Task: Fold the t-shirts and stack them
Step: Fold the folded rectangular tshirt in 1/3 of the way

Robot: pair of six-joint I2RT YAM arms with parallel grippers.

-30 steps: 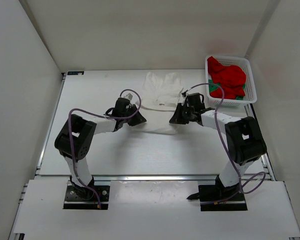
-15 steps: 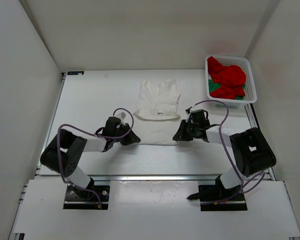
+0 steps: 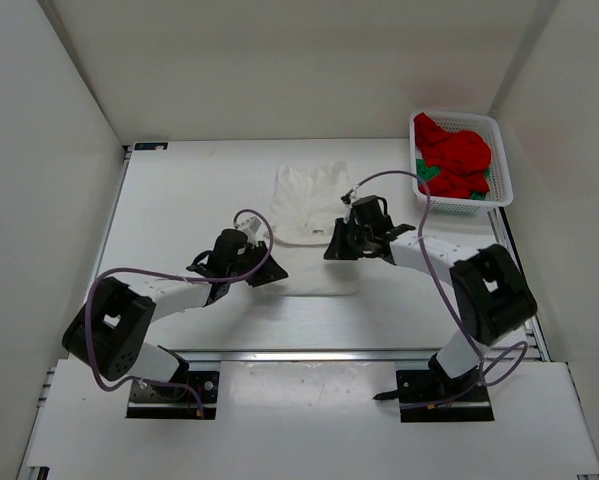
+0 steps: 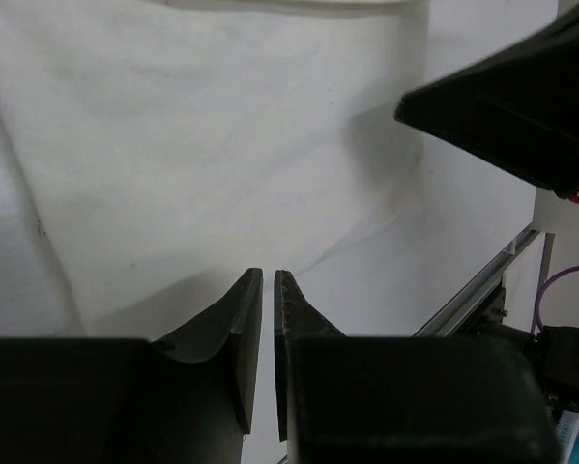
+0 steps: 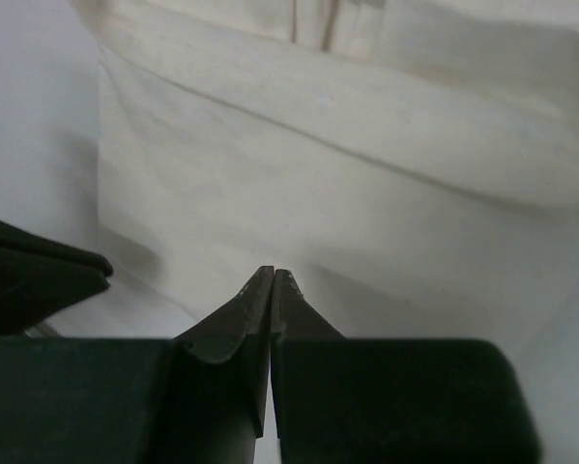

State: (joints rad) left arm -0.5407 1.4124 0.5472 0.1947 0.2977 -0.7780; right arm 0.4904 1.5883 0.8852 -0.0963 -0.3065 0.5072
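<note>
The white t-shirt (image 3: 314, 195) lies spread flat mid-table, with a curved fold edge across its middle. My left gripper (image 3: 269, 276) sits low at the shirt's near left edge; in its wrist view the jaws (image 4: 267, 275) stand nearly closed over white cloth (image 4: 221, 145) with nothing between them. My right gripper (image 3: 329, 252) hovers over the shirt's right middle, shut and empty (image 5: 273, 274) above the cloth (image 5: 347, 193). The red t-shirt (image 3: 464, 155) is bunched in the basket, with bits of the green t-shirt (image 3: 426, 173) showing beneath it.
The white lattice basket (image 3: 499, 150) stands at the back right corner. White walls close in the table on three sides. A metal rail runs along the near table edge (image 3: 309, 355). The right gripper shows as a dark shape in the left wrist view (image 4: 521, 106).
The white shirt still lies on the table. Both grippers pulled nearer, then the right gripper moved left and back over the shirt.
</note>
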